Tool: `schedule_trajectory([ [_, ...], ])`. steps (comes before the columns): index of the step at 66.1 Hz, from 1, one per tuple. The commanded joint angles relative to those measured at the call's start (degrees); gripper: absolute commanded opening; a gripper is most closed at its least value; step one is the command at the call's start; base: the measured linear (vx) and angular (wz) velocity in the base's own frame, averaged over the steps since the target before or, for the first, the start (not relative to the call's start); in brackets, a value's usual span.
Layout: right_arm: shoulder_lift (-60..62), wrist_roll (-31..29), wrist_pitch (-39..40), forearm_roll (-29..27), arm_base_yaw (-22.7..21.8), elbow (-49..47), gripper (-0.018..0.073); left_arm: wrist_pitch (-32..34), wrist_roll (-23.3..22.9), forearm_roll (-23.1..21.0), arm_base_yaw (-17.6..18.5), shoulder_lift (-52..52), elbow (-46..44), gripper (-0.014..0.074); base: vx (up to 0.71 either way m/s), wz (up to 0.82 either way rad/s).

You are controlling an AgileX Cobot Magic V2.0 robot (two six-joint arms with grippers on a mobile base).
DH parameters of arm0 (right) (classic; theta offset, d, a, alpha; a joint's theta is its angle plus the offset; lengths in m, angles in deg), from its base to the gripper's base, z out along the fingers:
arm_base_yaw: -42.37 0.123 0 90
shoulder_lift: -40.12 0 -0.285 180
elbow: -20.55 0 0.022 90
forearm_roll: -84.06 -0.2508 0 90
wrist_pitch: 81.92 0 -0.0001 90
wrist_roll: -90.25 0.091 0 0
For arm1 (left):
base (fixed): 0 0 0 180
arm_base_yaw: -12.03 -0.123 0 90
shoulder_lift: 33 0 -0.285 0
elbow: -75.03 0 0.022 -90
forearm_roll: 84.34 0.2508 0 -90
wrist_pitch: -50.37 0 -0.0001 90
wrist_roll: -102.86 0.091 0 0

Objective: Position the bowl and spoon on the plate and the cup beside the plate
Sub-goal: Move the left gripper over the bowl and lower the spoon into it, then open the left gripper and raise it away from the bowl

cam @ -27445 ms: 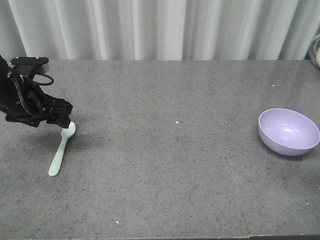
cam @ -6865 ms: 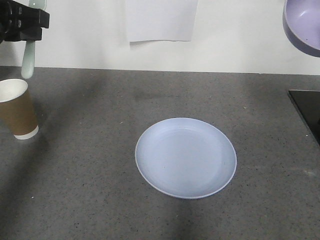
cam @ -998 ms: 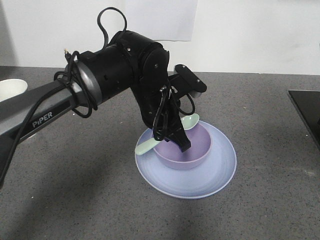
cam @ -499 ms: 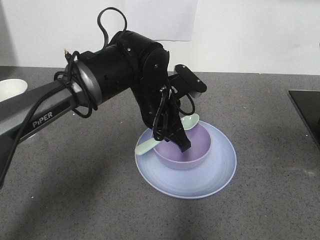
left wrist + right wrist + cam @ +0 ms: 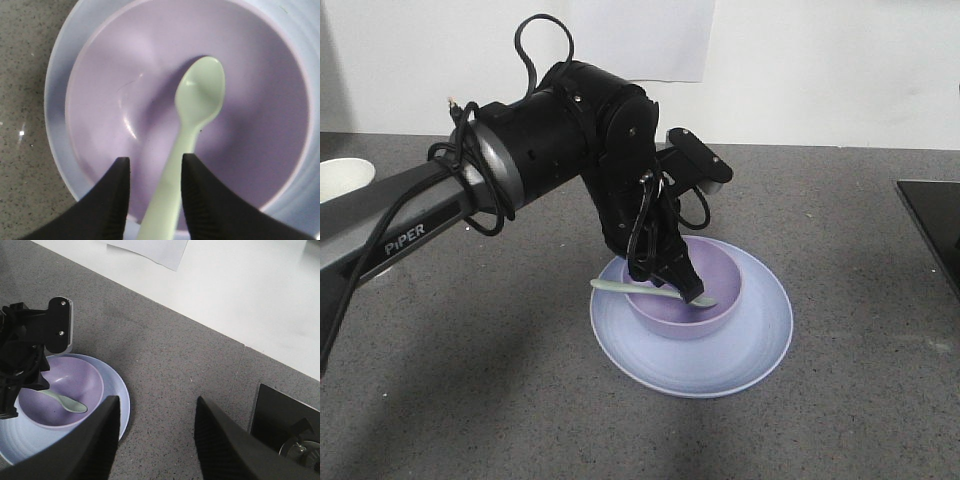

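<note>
Inside the smooth bowl [image 5: 150,100] (deep, lavender) lies the oval-headed spoon [image 5: 192,130].

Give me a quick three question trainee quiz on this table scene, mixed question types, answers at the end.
1. True or false: the bowl sits on the plate.
2. Where is the spoon's head? A) on the counter B) inside the bowl C) in the cup
3. Fill in: the right hand holds ____.

Key
1. True.
2. B. The handle runs out over the bowl's rim between the left hand's fingers, which stand apart and no longer pinch it.
3. Nothing; it is open and off to the side.
</note>
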Motion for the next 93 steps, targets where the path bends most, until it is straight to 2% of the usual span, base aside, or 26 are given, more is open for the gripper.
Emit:
schedule_trajectory([
  [1, 0.44, 0.09, 4.4, 0.86, -0.04, -1.3, 0.0345, 1.45, -0.84, 0.0, 0.24, -4.83, -1.37, 0.0259, 0.0, 0.0],
  [14, 0.44, 0.45, 5.3, 0.97, -0.04, -1.3, 0.0345, 4.8, -0.84, 0.8, 0.24, -8.37, -4.43, 0.0258, 0.0, 0.0],
  [18, 0.44, 0.52, 5.57, 0.97, -0.04, -1.3, 0.0345, 4.72, -1.05, 1.91, 0.24, -9.89, -6.7, 0.0258, 0.0, 0.0],
  [22, 0.44, 0.52, 6.09, 0.97, -0.04, -1.3, 0.0345, 4.81, -3.54, 4.64, 0.24, -11.48, -9.18, 0.0258, 0.0, 0.0],
  [29, 0.44, 0.6, 6.67, 1.7, -0.04, -1.3, 0.0346, 4.86, -9.25, 13.08, 0.24, -13.94, -11.82, 0.0258, 0.0, 0.0],
  [37, 0.44, 1.84, 8.57, 2.99, -0.04, -1.3, 0.0346, 4.62, -14.84, 27.7, 0.24, -17.81, -12.04, 0.0258, 0.0, 0.0],
  [45, 0.38, 2.5, 10.28, 2.93, -0.04, -1.3, 0.0315, 4.76, -19.54, 40.1, -0.04, -21.98, -11.74, 0.0258, 0.0, 0.0],
  [50, 0.25, 4.61, 13.4, 3.17, -0.04, -1.3, 0.0224, 6.3, -20.53, 42.97, -2.58, -24.82, -11.69, 0.0258, 0.0, 0.0],
  [54, 0.25, 5.67, 15.37, 3.83, -0.04, -1.3, 0.0134, 7.55, -21.79, 43.02, -5.82, -26.61, -11.69, 0.0258, 0.0, 0.0],
  [59, 0.25, 6.55, 17.24, 4.6, -0.04, -1.3, -0.0019, 7.71, -23.45, 41.69, -12.09, -28.72, -11.69, 0.0258, 0.0, 0.0],
  [63, 0.25, 6.55, 17.91, 4.67, -0.04, -1.3, -0.0014, 8.3, -23.61, 37.8, -18.33, -30.0, -11.63, 0.0258, 0.0, 0.0],
  [64, 0.25, 6.55, 17.91, 4.68, -0.04, -1.3, -0.0013, 8.66, -23.61, 37.23, -18.97, -30.11, -11.58, 0.0258, 0.0, 0.0],
  [73, 0.25, 6.55, 18.2, 4.63, -0.04, -1.3, -0.001, 12.06, -22.07, 24.7, -31.24, -30.91, -10.15, 0.0258, 0.0, 0.0],
  [81, 0.25, 6.55, 17.93, 4.63, -0.04, -1.3, -0.001, 14.33, -23.61, 18.58, -40.24, -30.21, -5.04, 0.026, 0.0, 0.0],
  [86, 0.25, 6.55, 17.69, 4.63, -0.04, -1.3, -0.001, 15.27, -23.69, 13.97, -44.57, -29.03, -1.03, 0.0277, 0.0, 0.0],
  [93, 0.25, 6.55, 17.33, 4.63, -0.04, -1.3, -0.001, 15.07, -21.31, 8.14, -47.67, -26.65, 3.04, 0.0335, 0.0, 0.0],
])
